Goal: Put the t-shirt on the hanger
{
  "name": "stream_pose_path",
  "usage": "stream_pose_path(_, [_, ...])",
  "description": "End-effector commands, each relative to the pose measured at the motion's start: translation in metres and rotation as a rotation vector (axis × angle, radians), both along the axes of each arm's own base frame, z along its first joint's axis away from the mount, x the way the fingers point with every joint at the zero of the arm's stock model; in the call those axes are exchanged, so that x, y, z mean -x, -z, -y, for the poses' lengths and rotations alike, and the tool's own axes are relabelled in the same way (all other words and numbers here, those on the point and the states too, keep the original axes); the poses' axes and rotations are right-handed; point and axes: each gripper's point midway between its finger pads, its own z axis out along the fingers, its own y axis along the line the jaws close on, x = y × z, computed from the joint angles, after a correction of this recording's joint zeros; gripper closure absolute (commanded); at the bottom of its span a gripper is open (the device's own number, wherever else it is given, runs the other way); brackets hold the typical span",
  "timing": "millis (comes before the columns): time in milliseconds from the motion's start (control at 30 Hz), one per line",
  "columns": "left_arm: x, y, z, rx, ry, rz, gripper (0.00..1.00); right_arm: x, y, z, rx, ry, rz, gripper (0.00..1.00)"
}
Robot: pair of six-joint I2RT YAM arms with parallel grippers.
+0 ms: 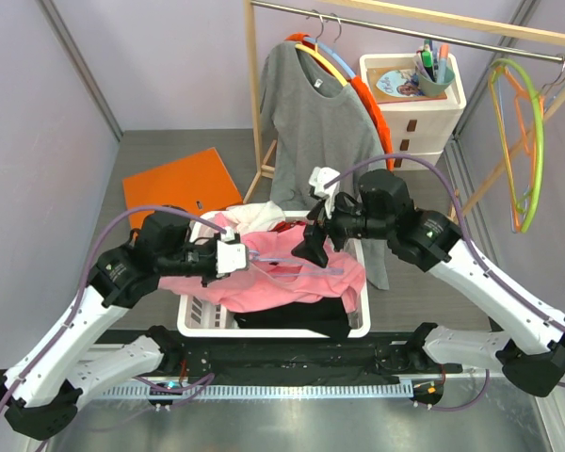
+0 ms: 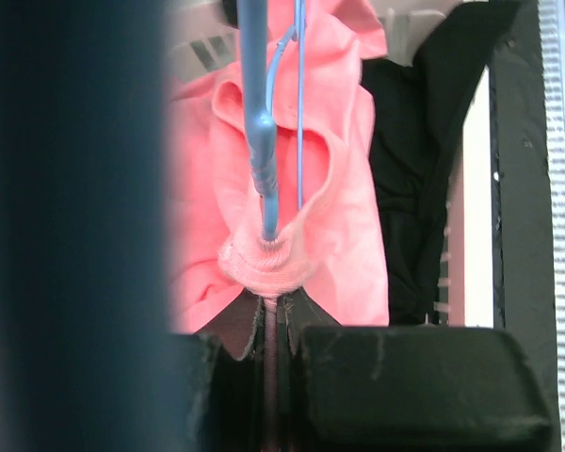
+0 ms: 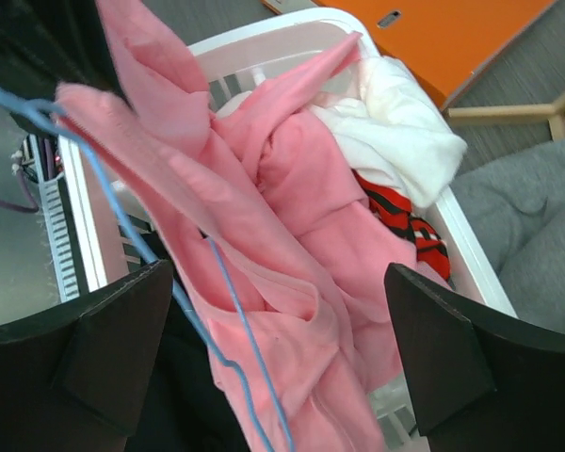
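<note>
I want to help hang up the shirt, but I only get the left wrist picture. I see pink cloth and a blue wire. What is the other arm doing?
Observer: The right arm is over the basket, its jaws wide open above the shirt and hanger, holding nothing.
Operator: What else lies near my shirt?
Observer: A white garment and a red and black one lie beside it, at the far end of the basket.
Operator: Is there somewhere to hang it?
Observer: Yes, a rail stands behind the basket, and a grey shirt hangs on it.
</note>
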Motion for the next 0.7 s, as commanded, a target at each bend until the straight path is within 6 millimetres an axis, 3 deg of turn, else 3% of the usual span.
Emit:
stream_pose_path(0, [0.019, -0.003, -0.001, -0.013, 0.142, 0.050, 1.00, -0.024, -0.002, 0.017, 0.009, 0.192, -0.114, 0.00])
stream_pose_path(100, [0.021, -0.009, 0.000, 0.007, 0.156, 0.079, 1.00, -0.033, 0.020, 0.022, 0.061, 0.225, -0.183, 0.00])
stream_pose_path(300, [0.018, -0.017, 0.001, 0.019, 0.149, 0.096, 1.00, -0.025, 0.074, 0.034, 0.223, 0.191, -0.223, 0.01])
stream_pose_path(567, [0.011, -0.017, 0.004, 0.038, 0.104, 0.084, 1.00, -0.020, 0.089, 0.017, 0.296, 0.133, -0.146, 0.07])
stream_pose_path(667, [0.010, -0.018, 0.003, 0.052, 0.082, 0.081, 1.00, -0.029, 0.095, 0.011, 0.318, 0.164, -0.123, 0.12])
